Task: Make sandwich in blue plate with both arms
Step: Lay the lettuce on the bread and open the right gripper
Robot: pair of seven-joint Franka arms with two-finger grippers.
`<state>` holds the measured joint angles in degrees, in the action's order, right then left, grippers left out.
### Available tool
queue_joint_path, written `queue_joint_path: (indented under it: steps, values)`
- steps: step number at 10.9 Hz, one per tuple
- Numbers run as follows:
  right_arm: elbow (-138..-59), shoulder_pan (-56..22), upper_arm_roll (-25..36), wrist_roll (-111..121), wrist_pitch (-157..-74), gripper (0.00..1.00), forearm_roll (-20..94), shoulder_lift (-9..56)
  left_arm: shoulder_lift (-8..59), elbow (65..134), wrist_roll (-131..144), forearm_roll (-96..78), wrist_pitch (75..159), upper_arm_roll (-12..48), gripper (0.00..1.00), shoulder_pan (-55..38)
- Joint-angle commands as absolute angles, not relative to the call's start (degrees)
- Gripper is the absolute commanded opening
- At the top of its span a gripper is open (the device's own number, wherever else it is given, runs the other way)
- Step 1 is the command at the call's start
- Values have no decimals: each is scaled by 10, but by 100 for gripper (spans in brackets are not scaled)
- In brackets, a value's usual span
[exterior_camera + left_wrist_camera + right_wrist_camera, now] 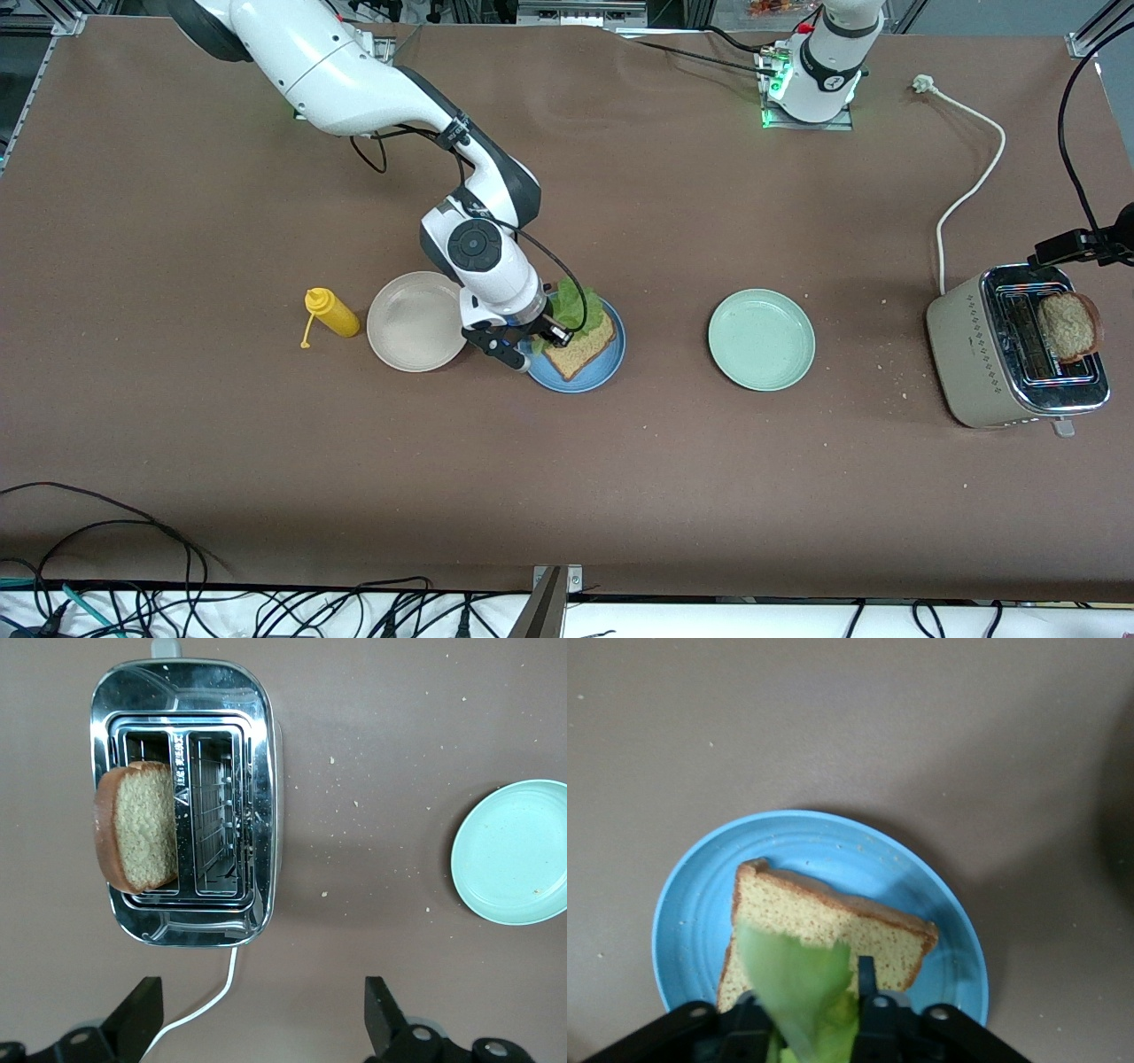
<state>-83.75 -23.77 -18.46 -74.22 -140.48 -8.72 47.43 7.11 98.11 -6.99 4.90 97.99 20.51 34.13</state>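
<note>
The blue plate lies mid-table with one brown toast slice on it. My right gripper is low over the plate's edge, partly open and opening, letting go of a ruffled green lettuce leaf that hangs over the toast. The right wrist view shows the leaf between the fingers, over the toast and plate. A second toast slice stands in a slot of the toaster. My left gripper is open and empty above the toaster and its slice.
A beige plate and a yellow squeeze bottle lie beside the blue plate toward the right arm's end. A mint-green plate lies between the blue plate and the toaster. The toaster's white cord runs toward the left arm's base.
</note>
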Motion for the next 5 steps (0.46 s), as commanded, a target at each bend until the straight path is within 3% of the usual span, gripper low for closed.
queue_joint_path:
  steps: [1,5]
  values:
    - [-829,-243,-182,-754,-1401,100,-122,468,54,998,-68,37,983,207,100,347]
    - [-825,-246,-182,-751,-1398,100,-148,454,57,998,-70,36,984,207,100,348]
